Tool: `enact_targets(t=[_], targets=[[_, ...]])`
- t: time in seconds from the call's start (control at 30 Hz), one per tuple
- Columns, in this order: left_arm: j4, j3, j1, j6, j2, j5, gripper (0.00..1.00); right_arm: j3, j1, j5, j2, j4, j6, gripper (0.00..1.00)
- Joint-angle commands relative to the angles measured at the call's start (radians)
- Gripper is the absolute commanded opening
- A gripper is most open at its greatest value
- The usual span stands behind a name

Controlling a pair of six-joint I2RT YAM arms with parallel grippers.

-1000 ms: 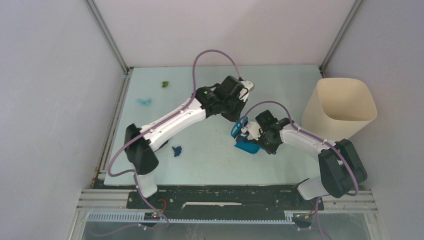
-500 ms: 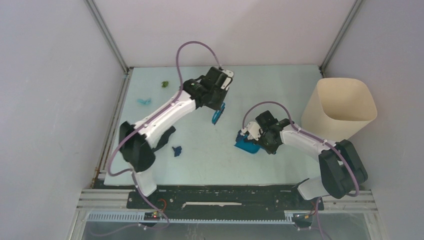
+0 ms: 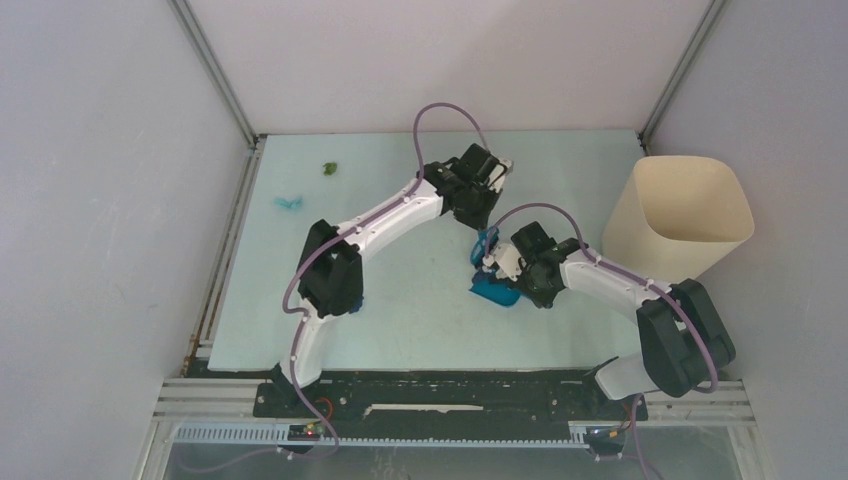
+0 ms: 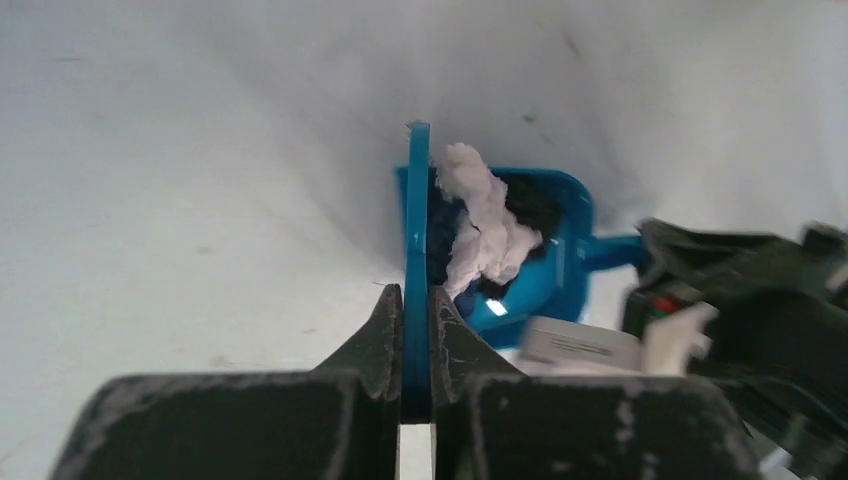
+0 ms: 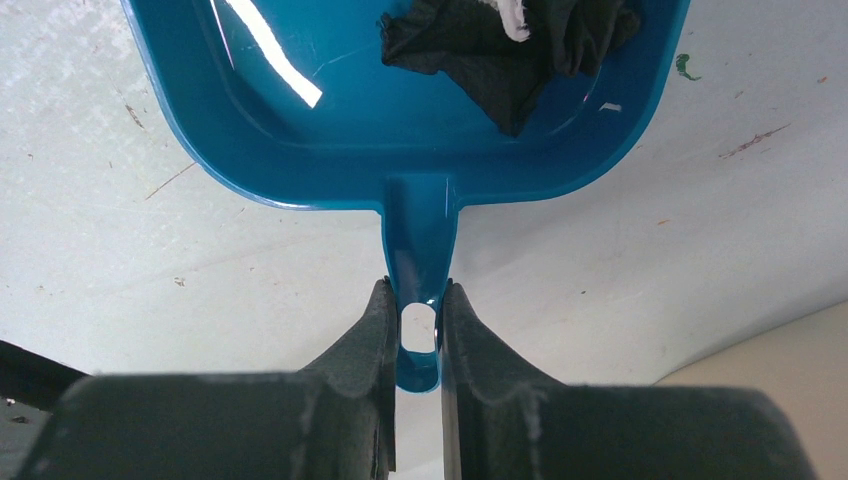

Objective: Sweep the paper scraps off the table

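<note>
Table (image 3: 420,330) surface, pale mint, is carrying everything, and the cream bin (image 3: 690,215) is standing well off to the right of the right jaws, probably there to take the load later. Both arms are meeting near the middle. The left arm (image 3: 385,215) is arching across, so the left jaws are hanging just beyond the right jaws.

The right jaws are clamping the handle of the blue dustpan (image 5: 400,130). It is stretching straight ahead of them and appears to be resting on the table, likely so its lip sits against the surface. The left jaws are pinching the thin blue brush (image 4: 417,240) edge-on. It is running forward from them and ending at the dustpan's open mouth, seemingly to push scraps in.

Of the paper scraps, a white wad (image 4: 485,230) and a dark wad (image 5: 510,50) are lying inside the pan, just ahead and right of the left jaws. A cyan scrap (image 3: 289,203) and a green scrap (image 3: 329,169) are lying far to the left, well apart from both jaws, so the sweeping is looking unfinished.
</note>
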State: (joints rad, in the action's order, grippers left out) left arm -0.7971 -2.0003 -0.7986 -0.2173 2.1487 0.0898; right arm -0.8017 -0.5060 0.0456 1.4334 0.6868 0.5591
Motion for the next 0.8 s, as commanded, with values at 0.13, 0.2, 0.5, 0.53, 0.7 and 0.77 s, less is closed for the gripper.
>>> enact_targets(t=[0.13,0.2,0.5,0.53,0.7,0.77], targets=[[0.079,0.133,-0.092,-0.1,-0.161,0.141,0.0,0.009,-0.003,0.029,0.004,-0.015,-0.008,0.13],[0.074,0.168,-0.09,-0.088,-0.193,0.092,0.0,0.009,-0.003,0.03,0.004,-0.016,-0.01,0.13],[-0.013,0.209,-0.075,-0.019,-0.311,-0.115,0.0,0.013,-0.001,0.03,-0.01,-0.018,-0.008,0.13],[-0.028,0.21,-0.073,-0.011,-0.325,-0.142,0.0,0.013,0.0,0.03,-0.01,-0.018,-0.008,0.13],[-0.181,0.242,-0.058,0.036,-0.409,-0.305,0.0,0.013,0.0,0.024,-0.011,-0.016,-0.01,0.13],[-0.237,0.299,-0.05,0.052,-0.468,-0.38,0.0,0.013,-0.004,0.023,-0.015,-0.016,-0.009,0.13]])
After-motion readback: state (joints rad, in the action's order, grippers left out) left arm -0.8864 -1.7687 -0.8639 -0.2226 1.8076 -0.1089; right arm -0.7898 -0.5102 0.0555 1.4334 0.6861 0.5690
